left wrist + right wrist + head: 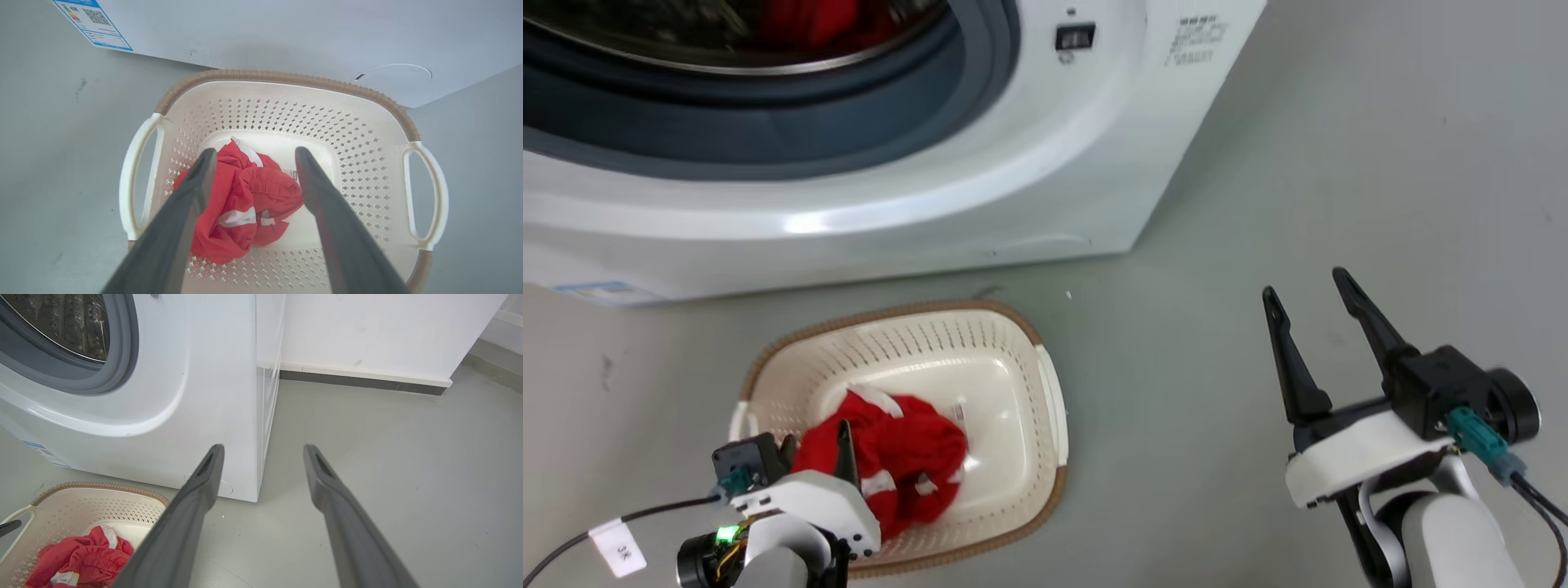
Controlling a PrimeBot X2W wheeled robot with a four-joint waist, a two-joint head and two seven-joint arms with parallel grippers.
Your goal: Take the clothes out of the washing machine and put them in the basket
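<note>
Head view: A cream basket [1045, 392] with a brown rim sits on a grey floor [1258, 204]. A bundle of red clothes [907, 457] with white trim lies inside the basket, toward its near left corner. The white washer [1029, 163] stands just beyond the basket. At the top of this view, red fabric [809, 20] shows inside its drum. The left end effector [815, 437] is over the near left part of the basket. Its dark fingers are spread and point into the bundle. The right end effector [1304, 284] is well to the right of the basket, above bare floor. Its fingers are apart and hold nothing.

Left wrist view: This view looks straight down into the basket [367, 134]. The left end effector [255, 152] is open, with one finger on each side of the clothes [253, 196]. The fingers are not clamped on the fabric, and it is unclear whether they touch it. The clothes rest on the basket's bottom. White handles [429, 196] show at both short ends. Past the basket's far rim is the washer [286, 32], which has a blue-edged sticker [92, 20].

Right wrist view: The right end effector [263, 447] is open and empty, and its fingers frame the floor to the right of the basket [102, 486]. The clothes [86, 559] show inside the basket. Behind the basket is the washer [196, 375] with its steel drum [69, 322]. A white wall [367, 326] stands farther back.
</note>
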